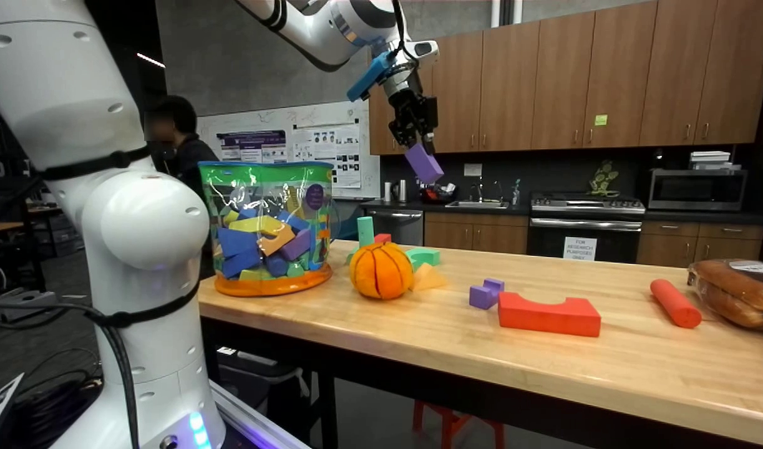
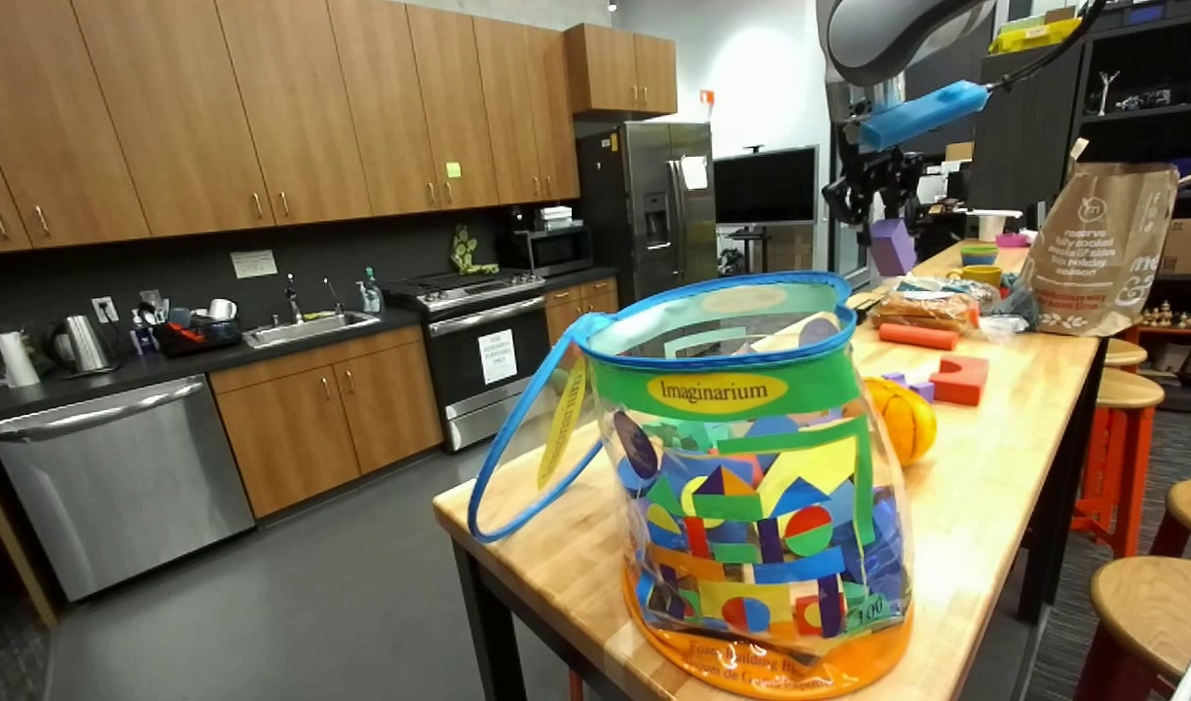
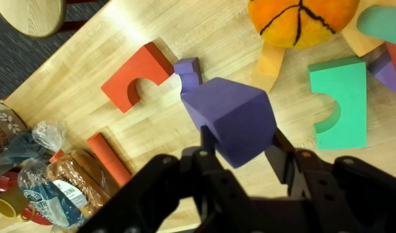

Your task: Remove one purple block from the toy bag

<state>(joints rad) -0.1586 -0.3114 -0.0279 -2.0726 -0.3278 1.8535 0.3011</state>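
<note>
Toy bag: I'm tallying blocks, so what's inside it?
The toy bag shows blue blocks, a yellow block, an orange block, a purple piece and green pieces through its clear side. Anything buried deeper is covered and cannot be seen.

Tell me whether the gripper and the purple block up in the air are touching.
Touching. The wrist view shows the gripper clamped on opposite sides of the purple block; in both exterior views the block hangs from it above the table.

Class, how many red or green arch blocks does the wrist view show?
2: red arch block left of the held purple block, green arch block right of it. More may be hidden or cropped.
</note>
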